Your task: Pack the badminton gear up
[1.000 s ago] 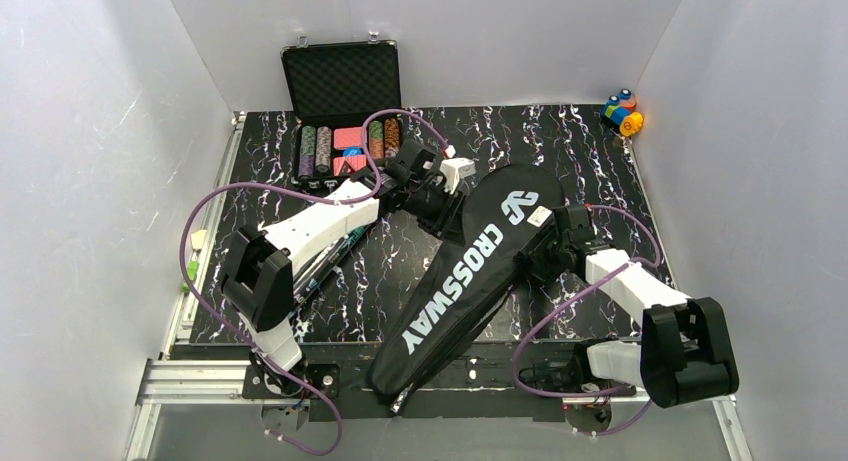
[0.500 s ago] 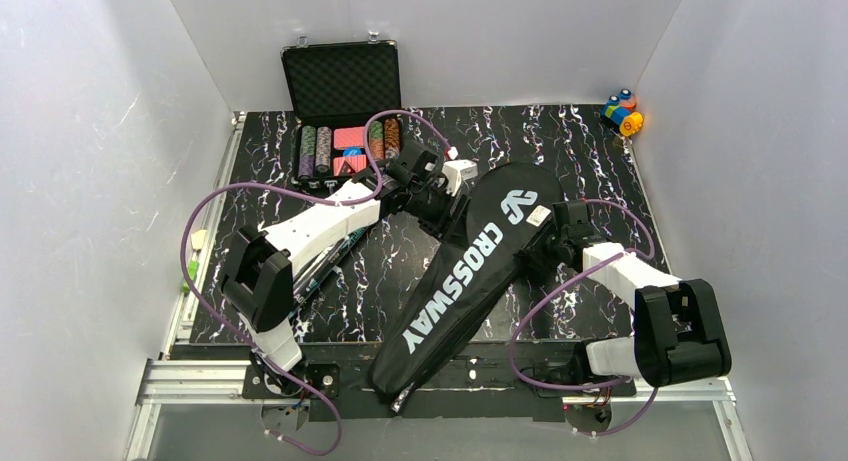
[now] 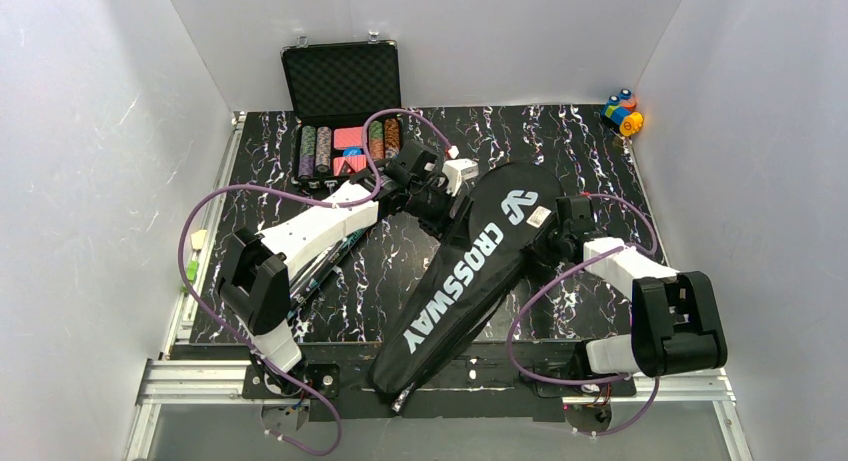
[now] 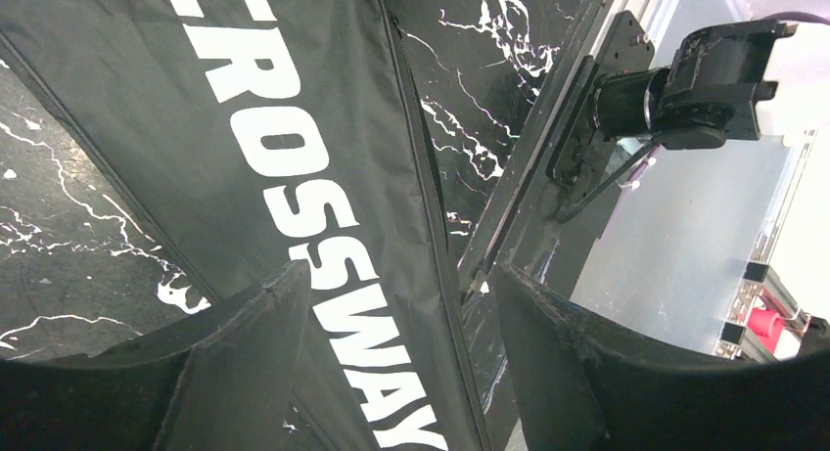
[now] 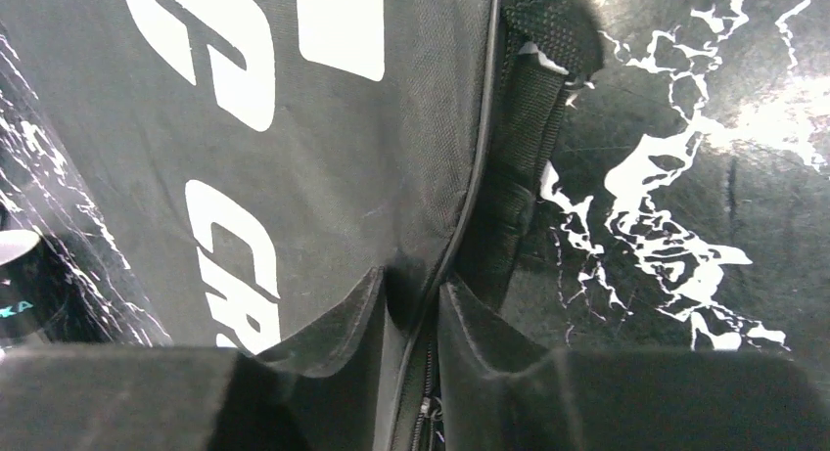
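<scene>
Two arms are down on the black, white-veined marble worktop [image 3: 600, 171], so let's sweep across. Far left, a long black tube with teal print [image 3: 325, 266] lies on the worktop, tucked along and partly under the left arm. Behind it, the open black case of poker chips [image 3: 340, 81] stands at the far edge, lid up, chips in rows.

Now the left pincer [image 4: 399, 275]: it sits at the left edge of the long black racket-shaped fabric bag lettered CROSSWAY in white [image 3: 470, 271], near the bag's wide head. Its wrist view shows the fingers [image 4: 264, 314] spread well apart, with the white lettering and the zip line running between them. Nothing is gripped there.

The bag itself lies flat and diagonal, head toward the far centre, narrow handle end hanging over the near edge between the two arm bases.

Over to the right pincer [image 5: 413, 283], low at the bag's right edge. Its fingers [image 5: 343, 319] are drawn close, pinching the bag's piped seam, beside a black strap.

Far right, in the back corner, sits a small cluster of colourful toy blocks [image 3: 622, 111], well apart from everything.
</scene>
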